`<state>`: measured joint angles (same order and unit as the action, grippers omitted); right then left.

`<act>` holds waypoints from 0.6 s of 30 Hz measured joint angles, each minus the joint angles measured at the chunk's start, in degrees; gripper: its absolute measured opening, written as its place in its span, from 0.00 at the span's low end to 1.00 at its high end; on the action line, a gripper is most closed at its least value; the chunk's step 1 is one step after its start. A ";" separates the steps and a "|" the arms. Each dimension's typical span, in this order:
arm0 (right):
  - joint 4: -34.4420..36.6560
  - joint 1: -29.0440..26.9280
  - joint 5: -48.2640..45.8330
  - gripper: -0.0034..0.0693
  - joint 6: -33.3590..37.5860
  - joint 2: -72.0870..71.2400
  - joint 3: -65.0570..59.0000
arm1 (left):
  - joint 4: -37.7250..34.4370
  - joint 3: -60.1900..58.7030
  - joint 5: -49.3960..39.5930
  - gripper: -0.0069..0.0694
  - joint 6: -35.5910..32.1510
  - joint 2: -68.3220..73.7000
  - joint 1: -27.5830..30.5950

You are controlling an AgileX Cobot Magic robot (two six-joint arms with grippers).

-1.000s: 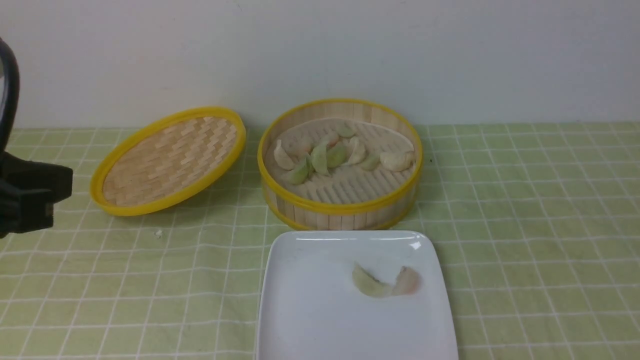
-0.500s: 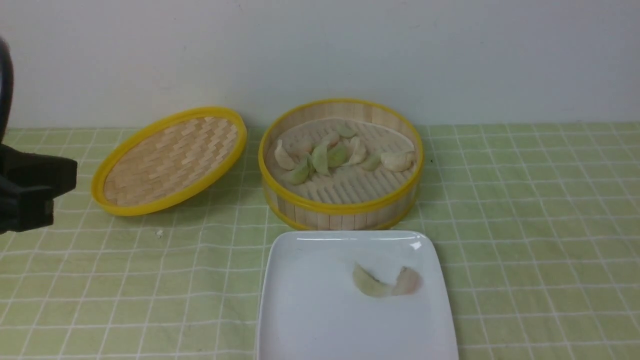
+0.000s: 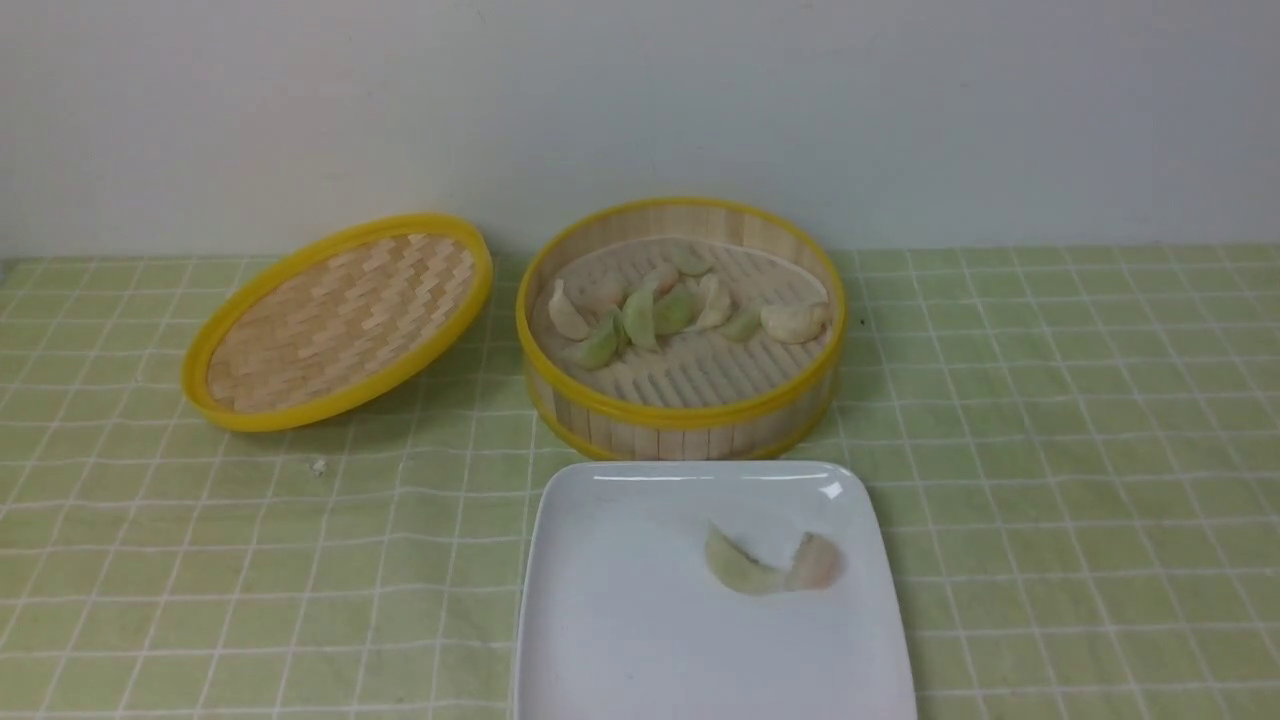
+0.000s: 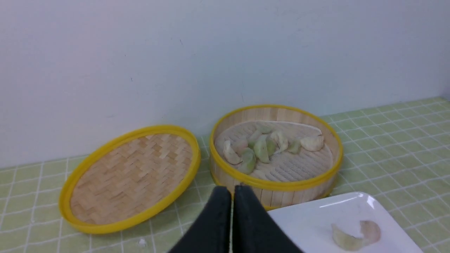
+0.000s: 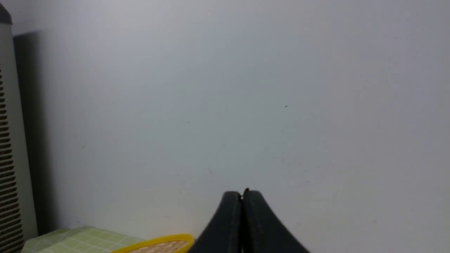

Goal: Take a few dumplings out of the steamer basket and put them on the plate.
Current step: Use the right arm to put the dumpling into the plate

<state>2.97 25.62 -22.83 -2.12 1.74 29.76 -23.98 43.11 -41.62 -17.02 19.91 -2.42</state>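
**Two dumplings (image 3: 768, 566) plated, more waiting**

The left gripper (image 4: 232, 192) is pressed together, empty. Well beyond and below its tips stands the steamer basket (image 4: 281, 184), several dumplings inside; the plate (image 4: 316, 212) lies well below the gripper. The right gripper (image 5: 242, 195), also pressed together, faces bare wall (image 5: 281, 88). Another pick probably remains.

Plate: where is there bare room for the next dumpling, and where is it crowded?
The plate is bare across its left half, between its left rim and the two dumplings lying right of centre, and along the edge nearest the steamer basket. Crowded: around that touching pair, toward the right rim.
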 joint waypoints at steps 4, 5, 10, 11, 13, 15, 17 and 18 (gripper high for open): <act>0.00 0.00 0.00 0.03 0.00 0.00 0.00 | -0.05 0.00 -3.40 0.08 0.05 -3.13 0.00; 0.00 0.00 0.00 0.03 0.00 0.00 0.00 | -0.05 0.00 -4.46 0.08 0.05 -4.00 0.00; 0.00 0.00 0.00 0.03 0.00 0.00 0.00 | -0.05 0.00 -7.74 0.08 0.00 -5.06 0.00; 0.00 0.00 0.00 0.03 0.00 0.00 0.00 | 0.01 0.00 -7.93 0.08 -0.21 -5.11 0.00; 0.00 0.00 0.00 0.03 0.00 0.00 0.00 | 0.36 0.00 -7.98 0.08 -0.95 -5.11 0.00; 0.00 0.00 0.00 0.03 0.00 0.00 0.00 | 0.48 -0.01 -7.90 0.08 -1.68 -5.11 0.00; 0.00 0.00 0.00 0.03 0.00 0.00 0.00 | 0.70 -0.62 -6.98 0.08 -2.33 -5.11 0.00; 0.00 0.00 0.00 0.03 0.00 0.00 0.00 | 1.10 -1.14 -5.90 0.08 -2.64 -5.11 0.00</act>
<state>2.97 25.62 -22.83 -2.12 1.74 29.76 -22.87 41.96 -47.51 -19.66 14.79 -2.42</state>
